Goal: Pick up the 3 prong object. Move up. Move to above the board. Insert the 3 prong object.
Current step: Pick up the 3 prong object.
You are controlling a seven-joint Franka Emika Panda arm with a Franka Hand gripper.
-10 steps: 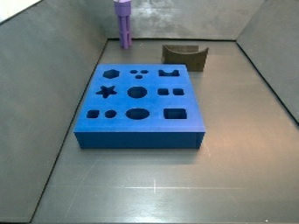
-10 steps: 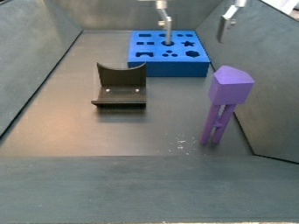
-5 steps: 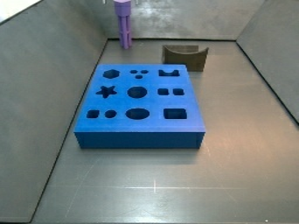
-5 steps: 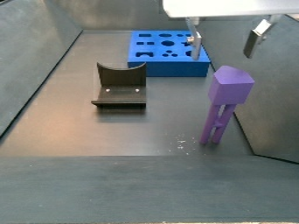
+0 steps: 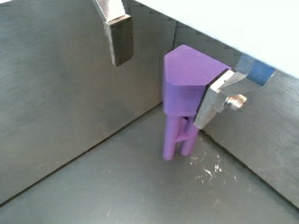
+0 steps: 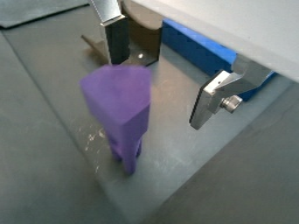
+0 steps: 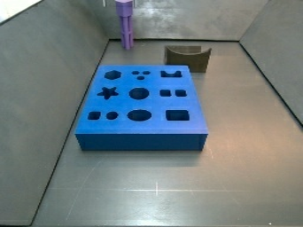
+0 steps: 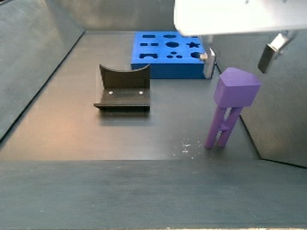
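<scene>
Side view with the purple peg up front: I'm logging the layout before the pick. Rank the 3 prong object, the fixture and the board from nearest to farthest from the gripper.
The gripper hangs above the peg, jaws open.
1. 3 prong object: upright, directly below the gripper, by the wall.
2. Fixture: mid-floor, off to the side.
3. Board: at the far end.

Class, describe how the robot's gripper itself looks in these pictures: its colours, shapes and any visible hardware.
Above the purple 3 prong object, the gripper has two flat silver metal fingers, the jaws well apart. One carries a dark rectangular pad, and the other shows a small round bolt head on its outer face. In a side view, a broad white housing sits above them. No cables or markings show.
</scene>
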